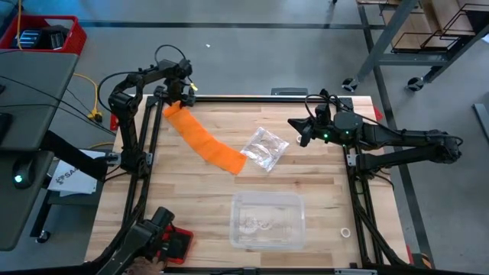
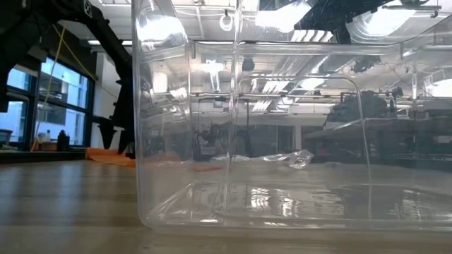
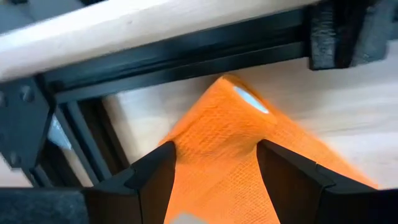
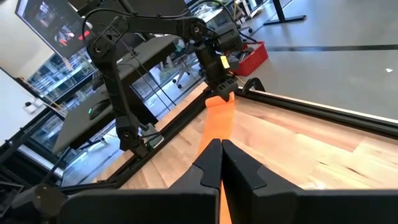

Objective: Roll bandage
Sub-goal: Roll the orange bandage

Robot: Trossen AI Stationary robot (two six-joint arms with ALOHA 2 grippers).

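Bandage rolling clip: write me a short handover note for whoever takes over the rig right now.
Left gripper: open, fingers astride the bandage's far end at the table's far left corner, not closed on it.
Right gripper: shut, empty, hovering above the table's right side.
Bandage: long flat orange strip lying diagonally from the far left corner toward the crinkled plastic bag; its near end lies by the bag.
Clear container: at the near edge; contents unclear.
Done: far end curled over in a first loose turn.
Left: grip an end and roll the rest of the strip.

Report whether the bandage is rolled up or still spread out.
Spread out. The bandage lies as a long flat orange band across the table, with the open left gripper straddling its far end; only a small loose curl has formed there.
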